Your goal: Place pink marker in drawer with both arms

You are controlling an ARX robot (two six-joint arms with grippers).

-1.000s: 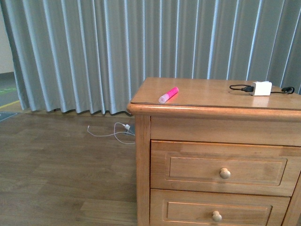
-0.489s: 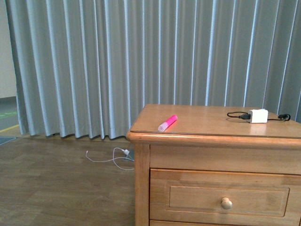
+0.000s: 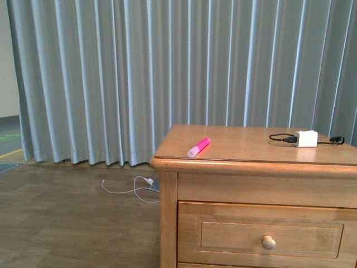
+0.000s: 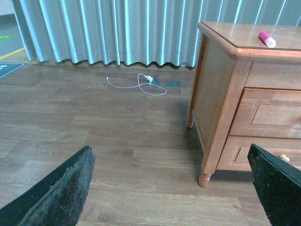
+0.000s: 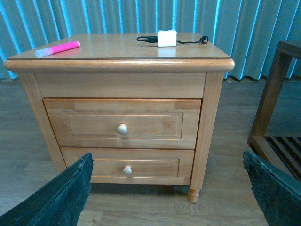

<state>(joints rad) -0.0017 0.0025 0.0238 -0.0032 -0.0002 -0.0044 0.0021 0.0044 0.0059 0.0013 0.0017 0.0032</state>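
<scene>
The pink marker point(image 3: 199, 146) point(image 4: 266, 38) point(image 5: 57, 48) lies on top of the wooden cabinet point(image 3: 245, 167), near its front left corner. The upper drawer point(image 3: 268, 237) point(image 5: 122, 123) is shut, with one round pale knob point(image 5: 122, 129). My left gripper point(image 4: 171, 193) is open over the floor, to the cabinet's left and well away from it. My right gripper point(image 5: 169, 193) is open in front of the cabinet, low, facing both drawers with nothing between its fingers. Neither arm shows in the front view.
A white charger block point(image 3: 306, 138) point(image 5: 167, 37) with a black cable sits at the back right of the cabinet top. A white cable point(image 3: 134, 188) lies on the floor by the grey curtain point(image 3: 167, 72). A dark wooden piece of furniture point(image 5: 277, 103) stands right of the cabinet.
The front view has tilted upward: the cabinet sits lower in the picture and the lower drawer has dropped out of view. The marker and charger have not moved on the top.
</scene>
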